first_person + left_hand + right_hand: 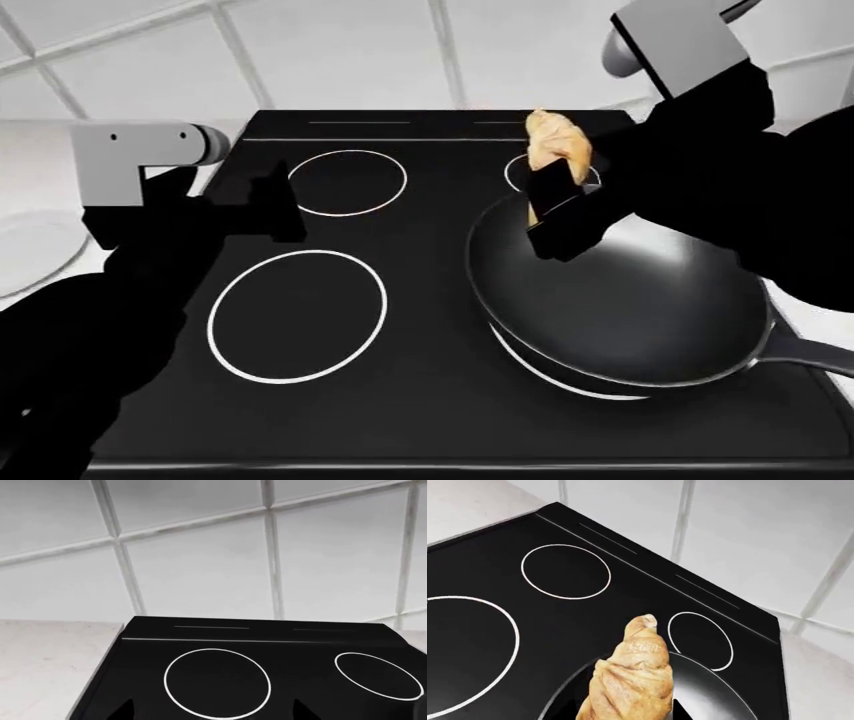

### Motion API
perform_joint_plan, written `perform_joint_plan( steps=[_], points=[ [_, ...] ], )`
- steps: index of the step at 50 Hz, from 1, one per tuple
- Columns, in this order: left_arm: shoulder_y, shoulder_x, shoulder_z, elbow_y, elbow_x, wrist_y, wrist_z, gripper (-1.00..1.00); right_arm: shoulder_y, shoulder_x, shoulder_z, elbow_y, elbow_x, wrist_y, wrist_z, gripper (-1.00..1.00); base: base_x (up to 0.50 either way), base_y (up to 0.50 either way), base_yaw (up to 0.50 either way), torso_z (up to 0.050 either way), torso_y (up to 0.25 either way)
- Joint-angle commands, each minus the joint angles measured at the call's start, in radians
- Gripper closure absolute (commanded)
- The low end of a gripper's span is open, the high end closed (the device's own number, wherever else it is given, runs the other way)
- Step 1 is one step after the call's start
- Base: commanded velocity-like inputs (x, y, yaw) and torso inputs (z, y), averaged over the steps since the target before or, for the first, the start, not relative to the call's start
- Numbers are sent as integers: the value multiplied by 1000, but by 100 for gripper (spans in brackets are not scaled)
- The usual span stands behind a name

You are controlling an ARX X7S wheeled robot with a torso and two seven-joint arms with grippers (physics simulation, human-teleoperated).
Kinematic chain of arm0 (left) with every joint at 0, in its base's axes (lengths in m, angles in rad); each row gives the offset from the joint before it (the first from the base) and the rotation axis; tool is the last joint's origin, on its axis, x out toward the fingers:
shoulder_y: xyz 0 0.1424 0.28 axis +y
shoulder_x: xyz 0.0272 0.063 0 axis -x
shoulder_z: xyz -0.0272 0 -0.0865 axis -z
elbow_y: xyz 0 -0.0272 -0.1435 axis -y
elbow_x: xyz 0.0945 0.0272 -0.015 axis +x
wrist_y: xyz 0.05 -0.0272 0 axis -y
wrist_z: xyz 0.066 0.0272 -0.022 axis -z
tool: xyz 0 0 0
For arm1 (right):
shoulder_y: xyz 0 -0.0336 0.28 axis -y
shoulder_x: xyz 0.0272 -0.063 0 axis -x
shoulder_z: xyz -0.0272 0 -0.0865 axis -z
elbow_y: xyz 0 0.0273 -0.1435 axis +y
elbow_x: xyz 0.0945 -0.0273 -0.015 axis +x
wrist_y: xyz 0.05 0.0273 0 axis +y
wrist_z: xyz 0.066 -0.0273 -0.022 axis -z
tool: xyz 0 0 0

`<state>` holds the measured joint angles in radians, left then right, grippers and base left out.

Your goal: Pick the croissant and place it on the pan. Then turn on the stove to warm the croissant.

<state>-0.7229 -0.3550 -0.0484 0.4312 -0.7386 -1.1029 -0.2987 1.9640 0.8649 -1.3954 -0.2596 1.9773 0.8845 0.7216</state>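
— What stays hidden in the head view?
— The right gripper (pixel 558 215) covers the croissant's (pixel 559 146) lower end, and the pan (pixel 627 300) handle runs off the right edge.
— The left gripper (pixel 274 205)?
— Black on black; its jaws are unreadable.

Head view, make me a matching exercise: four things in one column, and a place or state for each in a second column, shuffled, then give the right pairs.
Things:
1. croissant
2. pan
3. left gripper
4. plate

Places or states:
A. sits on the stove's near right burner
B. on the counter, left of the stove
C. held in the right gripper, above the pan's far rim
D. hangs over the stove's left side, holding nothing

Pairs: 1-C, 2-A, 3-D, 4-B
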Motion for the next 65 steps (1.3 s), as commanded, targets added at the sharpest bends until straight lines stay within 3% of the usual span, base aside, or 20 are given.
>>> perform_joint_plan(
  steps=[1,65],
  points=[
    [-6,2,14,-23,8,19,5,-100,39,13,-22,20,-3,105,-34,100,0,0,0,0,0],
    [-24,-8,49,-55,0,37,-4,-100,14,-4,-127,54,-85,292,-57,100,0,0,0,0,0]
  ],
)
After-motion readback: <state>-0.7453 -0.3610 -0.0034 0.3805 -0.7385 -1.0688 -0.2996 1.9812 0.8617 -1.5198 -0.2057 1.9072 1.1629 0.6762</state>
